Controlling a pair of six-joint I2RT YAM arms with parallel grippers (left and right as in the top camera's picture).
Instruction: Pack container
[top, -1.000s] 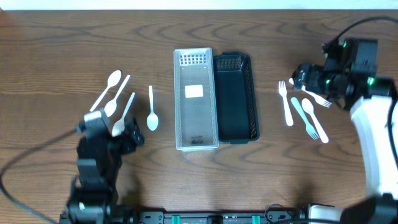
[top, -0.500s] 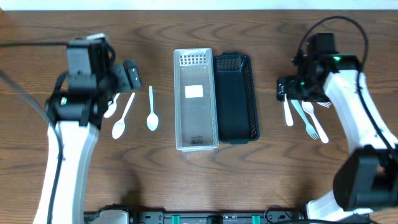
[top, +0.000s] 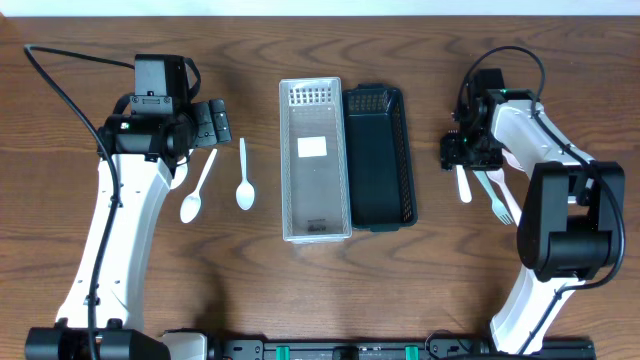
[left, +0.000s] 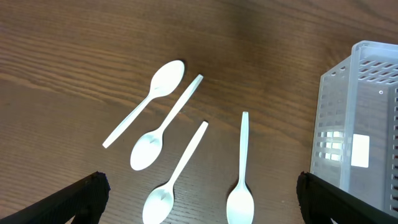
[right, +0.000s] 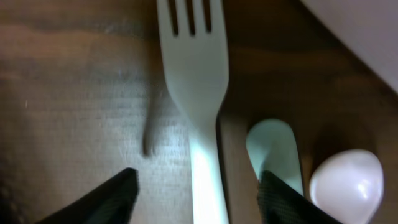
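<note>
Right claw (right: 194, 200) wide astride fork (right: 193, 74), left claw (left: 208, 202) wide over spoons (left: 149, 149), label (top: 313, 147) unreadable

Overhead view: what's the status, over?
Left tool open above spoons. Right tool open, straddling white fork. Clear bin and black bin hold no cutlery. Nothing in the way.

Four white plastic spoons (left: 243, 149), one clear perforated rectangular basket (top: 315, 190), one black perforated plastic basket (top: 378, 170), and at least two white plastic forks (top: 463, 186).
</note>
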